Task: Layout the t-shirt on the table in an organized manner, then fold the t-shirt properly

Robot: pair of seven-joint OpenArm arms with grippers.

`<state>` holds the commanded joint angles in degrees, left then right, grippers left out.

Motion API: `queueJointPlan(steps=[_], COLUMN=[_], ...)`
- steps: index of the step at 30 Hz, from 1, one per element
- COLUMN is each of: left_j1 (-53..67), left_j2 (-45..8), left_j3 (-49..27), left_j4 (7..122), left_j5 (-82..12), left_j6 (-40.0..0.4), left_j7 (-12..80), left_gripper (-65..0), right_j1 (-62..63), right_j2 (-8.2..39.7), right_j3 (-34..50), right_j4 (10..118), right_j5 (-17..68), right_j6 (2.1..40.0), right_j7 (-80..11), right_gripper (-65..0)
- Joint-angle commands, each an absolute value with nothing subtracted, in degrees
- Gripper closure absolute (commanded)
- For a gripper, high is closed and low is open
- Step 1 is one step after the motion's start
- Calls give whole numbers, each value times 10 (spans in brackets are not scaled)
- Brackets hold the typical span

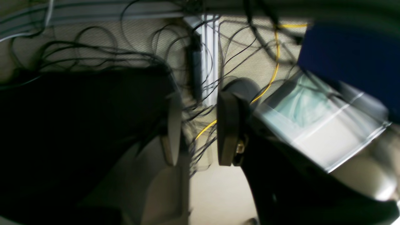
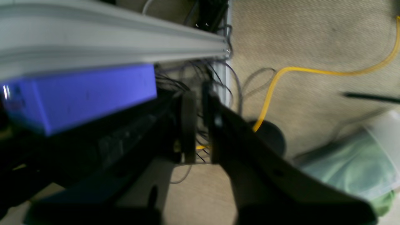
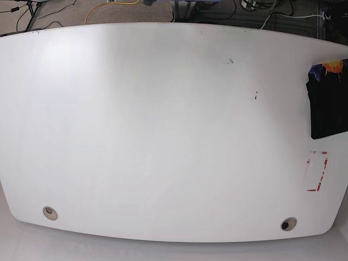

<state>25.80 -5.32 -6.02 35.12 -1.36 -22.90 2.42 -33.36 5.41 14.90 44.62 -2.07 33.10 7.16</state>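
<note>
Your left gripper [image 1: 197, 128] points toward 12 o'clock in its own camera, and its two fingers stand apart with a gap. Your right gripper [image 2: 200, 125] points the same way, fingers nearly together.

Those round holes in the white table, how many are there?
2. One grommet hole sits near the table's front left corner in the base view, the other near the front right corner. None looks hidden.
</note>
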Motion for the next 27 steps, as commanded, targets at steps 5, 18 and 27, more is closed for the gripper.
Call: queueJointPlan(steps=[5,18,27], left_j1=[183,95,79], left_j2=[-53,-51,-51], left_j3=[-60,-63,-62], left_j4=[243,157,139], left_j5=[-9,33,33], left_j6=[-206,-168,-168], left_j7=[23,24,24], left_gripper=[-175,-176,-176], right_j1=[-285,-195,-168], right_j2=[53,45,44], right_j3=[148,148,148], right_j4=[377,256,214], right_j5=[-67,-91,-91], right_j6=[283,232,232], right_j7=[73,72,73], right_gripper=[-57,-60,-62])
